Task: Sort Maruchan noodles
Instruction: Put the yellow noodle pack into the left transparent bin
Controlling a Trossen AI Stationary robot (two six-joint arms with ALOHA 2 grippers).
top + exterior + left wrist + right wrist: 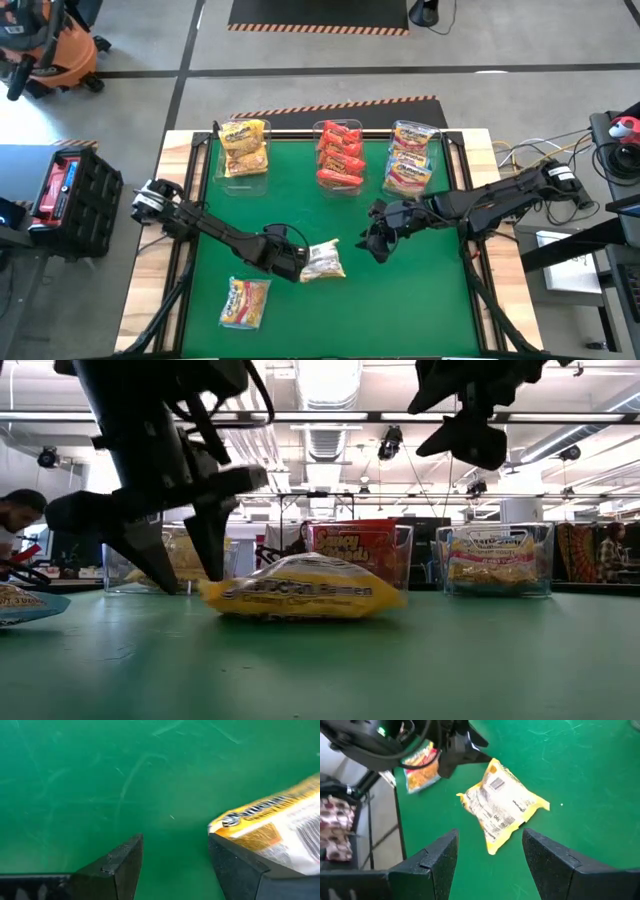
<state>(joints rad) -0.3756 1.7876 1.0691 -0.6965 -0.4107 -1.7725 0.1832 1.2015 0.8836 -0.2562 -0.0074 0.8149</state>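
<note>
A yellow noodle packet (323,261) (502,810) lies flat on the green mat near the table's middle. My left gripper (297,265) (172,845) is open just left of it, low over the mat and pointing steeply down. One finger stands at the packet's left end, and only bare mat lies between the fingers. My right gripper (375,243) (470,445) hangs open well above the mat, to the right of the packet. A pale multicoloured packet (245,302) lies flat near the front left. My left gripper has one finger (235,865) right beside the yellow packet's left corner (225,822). I cannot tell whether the finger touches it. The packet lies flat on the mat, outside the gap between the fingers.
Three clear bins stand along the far edge: yellow packets in the left one (222,165), red in the middle one (318,130), pale multicoloured in the right one (437,150). Open green mat lies at the front right. People show in the room behind.
</note>
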